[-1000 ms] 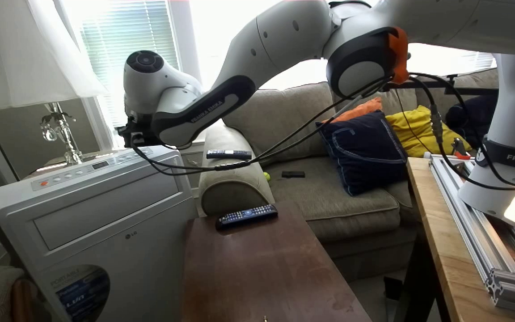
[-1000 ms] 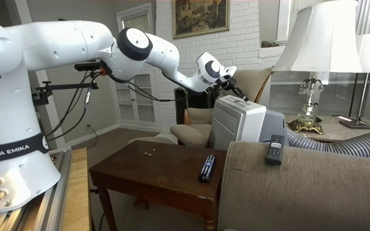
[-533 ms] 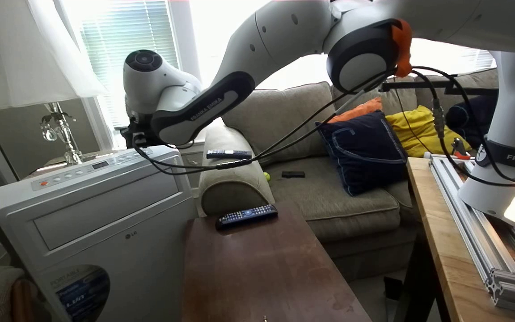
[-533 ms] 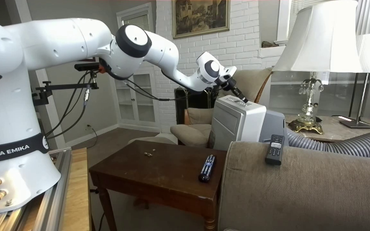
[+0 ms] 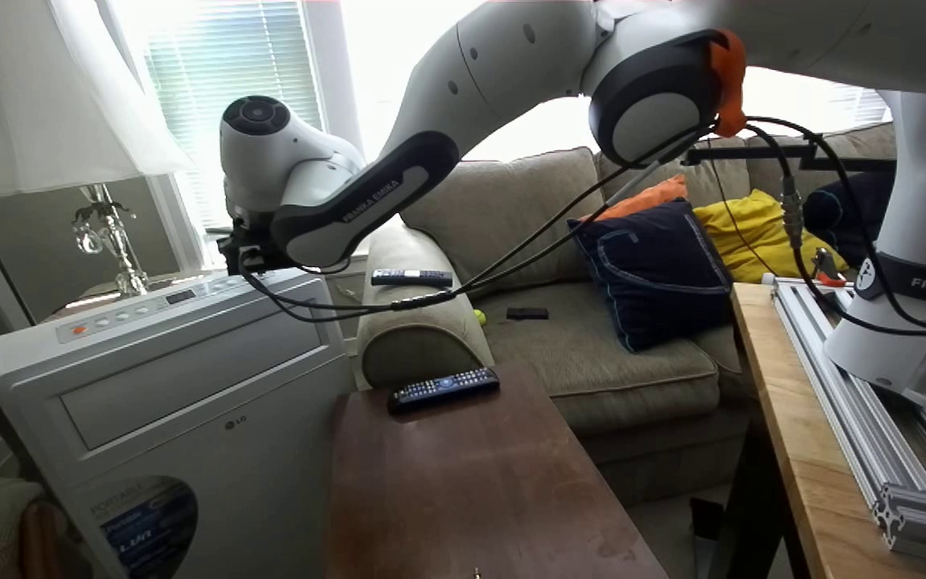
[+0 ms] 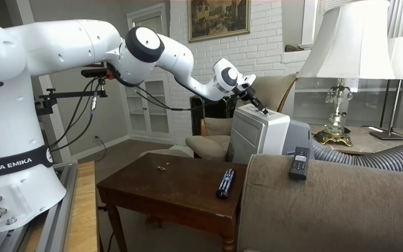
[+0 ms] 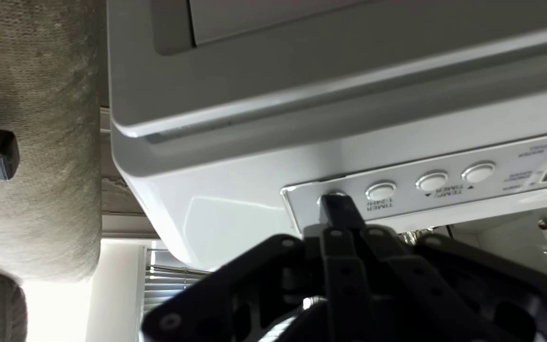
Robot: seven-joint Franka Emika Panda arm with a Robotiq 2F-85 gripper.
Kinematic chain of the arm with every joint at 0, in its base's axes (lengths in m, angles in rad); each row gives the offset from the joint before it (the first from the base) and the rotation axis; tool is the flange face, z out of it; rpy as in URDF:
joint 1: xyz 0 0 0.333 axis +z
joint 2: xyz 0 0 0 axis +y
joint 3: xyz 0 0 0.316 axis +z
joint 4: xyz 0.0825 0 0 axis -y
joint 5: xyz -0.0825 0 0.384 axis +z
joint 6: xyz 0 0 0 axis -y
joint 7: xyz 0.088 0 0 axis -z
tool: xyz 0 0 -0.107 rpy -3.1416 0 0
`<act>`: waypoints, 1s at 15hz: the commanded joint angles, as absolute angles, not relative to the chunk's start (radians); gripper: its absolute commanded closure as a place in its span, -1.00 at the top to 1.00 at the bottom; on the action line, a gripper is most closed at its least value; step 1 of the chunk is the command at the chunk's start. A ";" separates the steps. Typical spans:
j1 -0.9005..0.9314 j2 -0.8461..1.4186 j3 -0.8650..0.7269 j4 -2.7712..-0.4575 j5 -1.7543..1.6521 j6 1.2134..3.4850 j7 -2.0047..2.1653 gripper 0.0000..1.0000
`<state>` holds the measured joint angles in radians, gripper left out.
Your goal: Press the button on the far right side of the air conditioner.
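The white air conditioner (image 5: 270,450) stands upright at the end of the brown table; it also shows in an exterior view (image 6: 247,136) and the wrist view (image 7: 235,175). Its top has a panel with a row of round white buttons. My gripper (image 7: 337,202) is shut and empty. In the wrist view its tips lie over the end button (image 7: 334,193), and only a bit of that button's rim shows. The TIMER button (image 7: 381,191) is beside it, uncovered. In an exterior view my gripper (image 6: 265,111) slants down onto the panel. Whether the button is pushed in cannot be told.
A sofa arm (image 6: 334,210) with a remote (image 6: 299,163) on it is beside the unit. The brown table (image 6: 173,199) bears another remote (image 6: 225,183). A lamp (image 6: 345,42) and a grey ribbed hose (image 6: 380,161) are behind the unit.
My gripper has moved slightly down. It stays shut. The warm glow on the robot's base has gone.
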<state>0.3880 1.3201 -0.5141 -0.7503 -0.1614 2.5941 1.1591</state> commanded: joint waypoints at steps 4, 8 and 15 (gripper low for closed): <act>0.399 1.305 -0.528 -0.775 -0.165 2.592 1.171 -1.00; 0.397 1.312 -0.531 -0.761 -0.164 2.596 1.172 -1.00; 0.400 1.337 -0.553 -0.723 -0.168 2.621 1.205 -1.00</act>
